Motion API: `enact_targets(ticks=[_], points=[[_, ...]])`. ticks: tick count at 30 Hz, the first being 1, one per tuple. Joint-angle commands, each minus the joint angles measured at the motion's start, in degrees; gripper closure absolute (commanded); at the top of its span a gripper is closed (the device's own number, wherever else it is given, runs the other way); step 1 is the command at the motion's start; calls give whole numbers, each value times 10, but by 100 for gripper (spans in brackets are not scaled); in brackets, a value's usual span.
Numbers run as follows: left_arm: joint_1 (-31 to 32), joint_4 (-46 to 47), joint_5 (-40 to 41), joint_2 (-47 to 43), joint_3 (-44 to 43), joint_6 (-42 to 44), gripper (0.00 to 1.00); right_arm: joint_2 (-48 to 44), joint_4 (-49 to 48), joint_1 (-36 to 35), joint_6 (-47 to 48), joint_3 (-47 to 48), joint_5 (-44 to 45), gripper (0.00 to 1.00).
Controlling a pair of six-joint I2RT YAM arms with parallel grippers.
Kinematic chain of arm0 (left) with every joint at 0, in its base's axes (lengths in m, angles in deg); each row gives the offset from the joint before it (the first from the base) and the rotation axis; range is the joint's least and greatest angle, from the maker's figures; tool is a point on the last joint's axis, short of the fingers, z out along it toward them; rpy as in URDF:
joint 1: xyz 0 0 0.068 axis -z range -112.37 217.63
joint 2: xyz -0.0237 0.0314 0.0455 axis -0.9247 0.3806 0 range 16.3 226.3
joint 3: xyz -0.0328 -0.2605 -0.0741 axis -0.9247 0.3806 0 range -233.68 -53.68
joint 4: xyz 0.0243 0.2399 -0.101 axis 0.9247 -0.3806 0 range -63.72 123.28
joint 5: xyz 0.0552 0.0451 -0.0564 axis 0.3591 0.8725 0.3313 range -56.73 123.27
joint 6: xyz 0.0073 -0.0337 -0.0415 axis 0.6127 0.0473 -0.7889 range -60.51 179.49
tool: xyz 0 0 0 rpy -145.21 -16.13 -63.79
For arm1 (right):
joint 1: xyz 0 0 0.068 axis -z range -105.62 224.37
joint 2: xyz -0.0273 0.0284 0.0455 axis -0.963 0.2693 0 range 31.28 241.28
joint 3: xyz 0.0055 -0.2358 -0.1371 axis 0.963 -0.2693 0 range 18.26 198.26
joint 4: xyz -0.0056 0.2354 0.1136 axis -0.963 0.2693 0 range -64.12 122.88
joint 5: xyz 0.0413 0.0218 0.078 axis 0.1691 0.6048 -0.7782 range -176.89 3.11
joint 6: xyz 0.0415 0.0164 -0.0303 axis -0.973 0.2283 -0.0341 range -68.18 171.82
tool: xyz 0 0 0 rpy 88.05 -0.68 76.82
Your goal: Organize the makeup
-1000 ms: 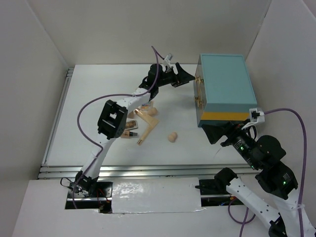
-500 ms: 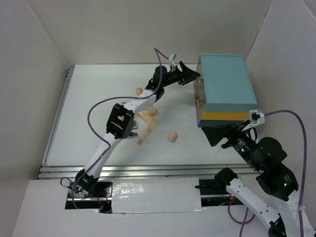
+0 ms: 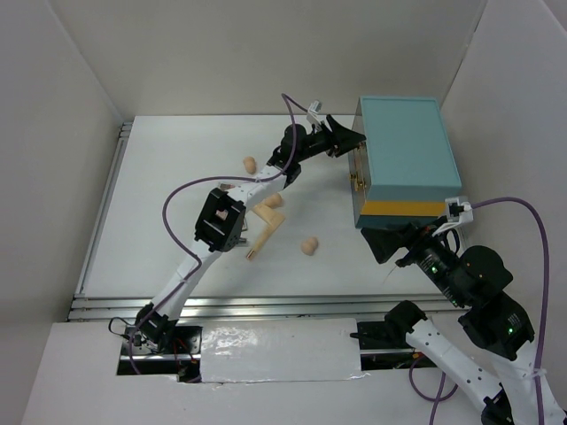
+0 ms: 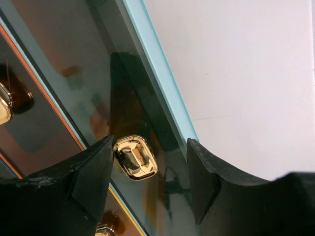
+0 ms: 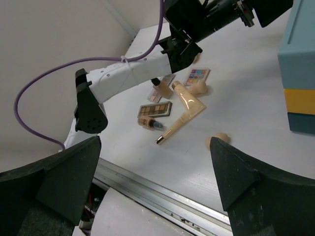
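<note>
The makeup lies mid-table: a neutral palette, a colourful palette, a small foundation bottle, a beige tube, a gold-tipped stick and peach sponges. My left gripper is open at the left side of the teal case. Its fingers flank a gold latch without closing on it. My right gripper is open and empty, just below the case's near end; its fingers frame the makeup from a distance.
The teal case with a yellow band stands at the back right by the wall. A metal rail runs along the table's near edge. White walls enclose the table on three sides.
My left gripper has moved right, from short of the case up to its latch side. A sponge behind the arm has come into view. The right arm has not moved.
</note>
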Motion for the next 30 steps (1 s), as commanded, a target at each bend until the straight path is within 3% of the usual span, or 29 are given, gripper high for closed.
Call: enact_targets(ticks=[1, 2, 10, 13, 15, 18, 25, 30], points=[[2, 60, 15, 3, 4, 20, 54, -5, 2, 1, 15, 3, 4, 0], [3, 64, 17, -1, 11, 19, 62, -7, 2, 1, 15, 3, 6, 0], [7, 91, 31, -6, 51, 6, 71, -4, 4, 1, 19, 5, 0, 0], [8, 91, 33, -5, 54, 11, 86, -4, 5, 0, 19, 8, 2, 0], [8, 100, 33, -21, 74, 16, 89, -4, 6, 1, 19, 9, 4, 0], [9, 111, 46, -72, 144, 34, 100, -4, 6, 0, 19, 9, 4, 0], [4, 186, 70, -189, 337, 48, 100, -2, 2, 1, 18, 6, 2, 0], [-5, 192, 61, -201, 361, 48, 100, -1, 0, 1, 16, 4, 0, 0]])
